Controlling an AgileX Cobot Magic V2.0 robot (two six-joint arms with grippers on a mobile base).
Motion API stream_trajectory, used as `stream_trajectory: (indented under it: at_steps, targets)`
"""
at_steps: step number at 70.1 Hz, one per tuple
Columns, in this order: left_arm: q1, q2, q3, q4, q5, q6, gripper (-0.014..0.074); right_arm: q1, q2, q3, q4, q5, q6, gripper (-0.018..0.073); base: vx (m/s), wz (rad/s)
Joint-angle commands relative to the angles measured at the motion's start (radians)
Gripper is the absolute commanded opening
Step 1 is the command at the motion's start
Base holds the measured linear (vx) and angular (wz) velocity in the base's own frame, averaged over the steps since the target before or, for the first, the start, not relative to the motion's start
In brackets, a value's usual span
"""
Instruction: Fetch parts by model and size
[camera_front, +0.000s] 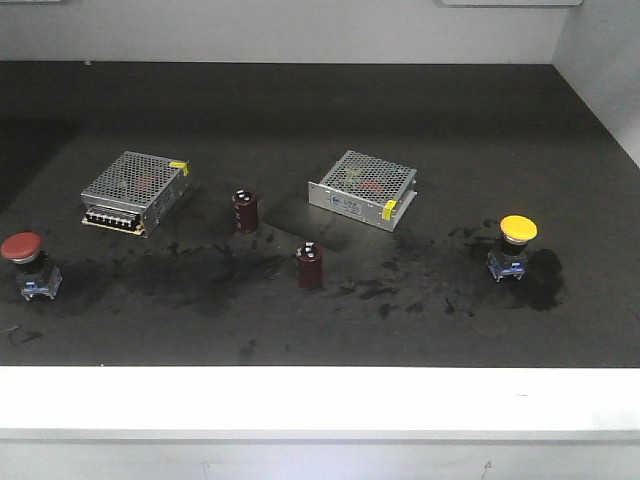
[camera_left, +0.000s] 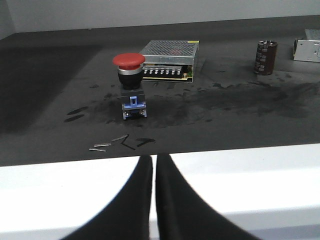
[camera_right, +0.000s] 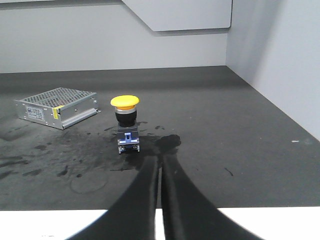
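The red-capped push-button (camera_front: 28, 262) stands upright at the table's left edge, seen also as the red button (camera_left: 131, 85) in the left wrist view. My left gripper (camera_left: 153, 158) is shut, empty, over the white front ledge, short of that button. The yellow-capped push-button (camera_front: 514, 245) stands at the right; in the right wrist view the yellow button (camera_right: 127, 123) sits just ahead and left of my right gripper (camera_right: 160, 159), which is shut and holds nothing. Neither gripper shows in the front view.
Two perforated silver boxes (camera_front: 137, 190) (camera_front: 364, 188) lie at mid-table, with two dark red capacitors (camera_front: 246, 211) (camera_front: 310, 265) between them. A white ledge (camera_front: 320, 400) runs along the front. Grey walls (camera_right: 280, 55) close the back and right. Small metal slivers (camera_left: 107, 145) lie near the red button.
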Motion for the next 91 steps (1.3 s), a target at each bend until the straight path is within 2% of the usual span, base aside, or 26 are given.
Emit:
stream_trajectory:
  at_steps: [1, 91]
  targets:
    - [0.001, -0.013, 0.006, -0.003, -0.066, -0.004, -0.0004, -0.004, -0.013, 0.005, 0.0, -0.078, -0.003, -0.0008, 0.0, 0.0]
    - [0.001, -0.013, 0.006, -0.011, -0.092, -0.004, -0.0004, -0.004, -0.013, 0.004, 0.0, -0.084, -0.003, -0.0008, 0.0, 0.0]
